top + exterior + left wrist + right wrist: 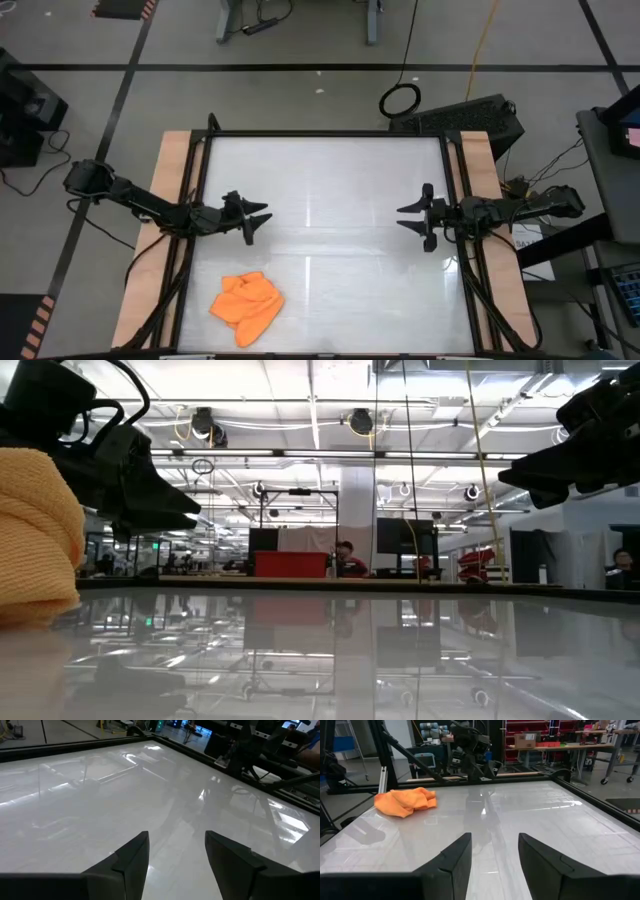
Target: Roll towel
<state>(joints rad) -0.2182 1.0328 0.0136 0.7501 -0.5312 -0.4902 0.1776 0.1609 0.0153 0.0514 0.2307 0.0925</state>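
Observation:
The orange towel (247, 306) lies crumpled in a heap on the white table near its near edge, left of the middle. It also shows in the right wrist view (406, 801) and at the left edge of the low view (38, 540). My left gripper (262, 219) is open and empty above the table's left part, beyond the towel toward the far edge. My right gripper (404, 216) is open and empty above the table's right part. In the wrist views the fingers of each stand apart over bare table, left (177, 862) and right (495, 857).
The white table (330, 200) has a dark frame and wooden side boards (170, 180). Beyond the far edge lie a cable coil (400, 99) and a dark box (470, 118). Bare table lies between the two grippers.

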